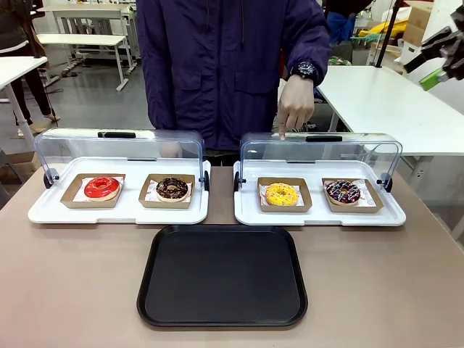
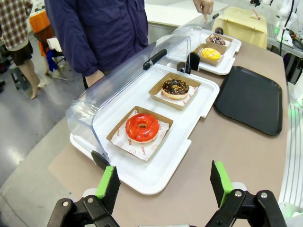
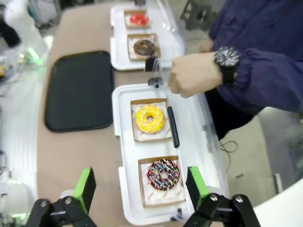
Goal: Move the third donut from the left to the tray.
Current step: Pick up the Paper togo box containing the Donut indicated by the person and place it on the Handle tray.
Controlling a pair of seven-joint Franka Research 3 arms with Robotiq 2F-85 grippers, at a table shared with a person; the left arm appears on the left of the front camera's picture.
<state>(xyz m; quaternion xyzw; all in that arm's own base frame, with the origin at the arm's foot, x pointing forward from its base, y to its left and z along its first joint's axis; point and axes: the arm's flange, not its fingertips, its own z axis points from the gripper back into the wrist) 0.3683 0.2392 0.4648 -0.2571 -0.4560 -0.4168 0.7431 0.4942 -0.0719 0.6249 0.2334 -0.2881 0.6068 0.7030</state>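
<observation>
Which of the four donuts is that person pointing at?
The yellow-iced donut, third from the left: the hand touches the lid directly behind it. No other has yellow icing.

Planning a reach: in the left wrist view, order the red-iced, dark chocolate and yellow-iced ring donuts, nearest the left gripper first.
1. Red-iced ring donut: near white tray.
2. Dark chocolate ring donut: same tray, farther along.
3. Yellow-iced ring donut: far white tray.
</observation>
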